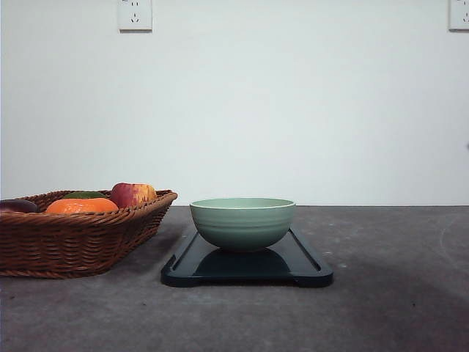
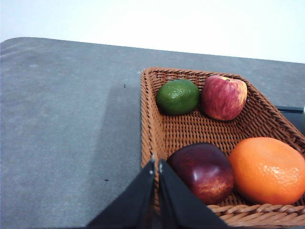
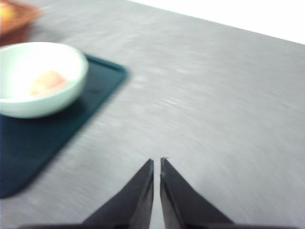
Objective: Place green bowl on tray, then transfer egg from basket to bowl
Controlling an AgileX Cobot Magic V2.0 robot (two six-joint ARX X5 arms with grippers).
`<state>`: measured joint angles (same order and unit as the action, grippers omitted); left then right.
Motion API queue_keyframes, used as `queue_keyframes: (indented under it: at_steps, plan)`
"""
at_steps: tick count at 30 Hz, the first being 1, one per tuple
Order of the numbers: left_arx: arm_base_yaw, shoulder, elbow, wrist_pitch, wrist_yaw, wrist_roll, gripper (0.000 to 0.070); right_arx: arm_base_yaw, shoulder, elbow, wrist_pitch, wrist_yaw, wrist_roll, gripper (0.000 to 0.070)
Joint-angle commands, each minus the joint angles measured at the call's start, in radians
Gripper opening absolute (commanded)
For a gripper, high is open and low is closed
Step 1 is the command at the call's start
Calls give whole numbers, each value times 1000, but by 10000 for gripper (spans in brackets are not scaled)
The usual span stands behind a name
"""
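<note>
Green bowl [image 1: 242, 222]: upright on the tray [image 1: 311, 264], towards its far half; pale sage, faint ridges outside.
Egg [image 3: 46, 82]: a pale orange-pink blurred shape lying inside the green bowl, seen from the right wrist camera.
Tray: dark, flat, low-rimmed; rests on the grey table [image 1: 396, 308] just to the right of the basket [image 1: 73, 246].
Basket: brown wicker, shallow, at the left of the front view; a small gap separates it from the tray.
Basket contents: lime [image 2: 178, 96] and red apple [image 2: 223, 97] side by side at one end; dark red plum-like fruit [image 2: 203, 171] and orange [image 2: 268, 170] side by side at the other end.
Left gripper [image 2: 157, 164]: fingertips pressed together, holding nothing; poised over the basket's rim beside the dark red fruit.
Right gripper [image 3: 157, 161]: fingertips almost meeting, holding nothing; above bare table, apart from the tray's corner.
Wall [image 1: 293, 103]: white, with a socket [image 1: 135, 14] high at left.
</note>
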<state>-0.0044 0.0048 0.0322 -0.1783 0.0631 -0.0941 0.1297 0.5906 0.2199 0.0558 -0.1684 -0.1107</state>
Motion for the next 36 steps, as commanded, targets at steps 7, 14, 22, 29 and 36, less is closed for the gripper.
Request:
queue_keyframes:
  at_steps: [7, 14, 22, 29, 36]
  plan:
    - [0, -1, -18, -8, 5, -2, 0, -66, -281, -150, 18, 42, 62, 15]
    - [0, -1, -18, -8, 5, -2, 0, -104, -442, -208, -49, 90, 96, 15]
    - [0, -1, -18, -8, 5, -2, 0, -109, -559, -208, -83, 125, 99, 15]
    - [0, -1, -18, -8, 5, -2, 0, -117, -587, -208, -139, 124, 101, 15]
    - [0, -1, -18, -8, 5, -2, 0, -118, -587, -208, -130, 120, 100, 15]
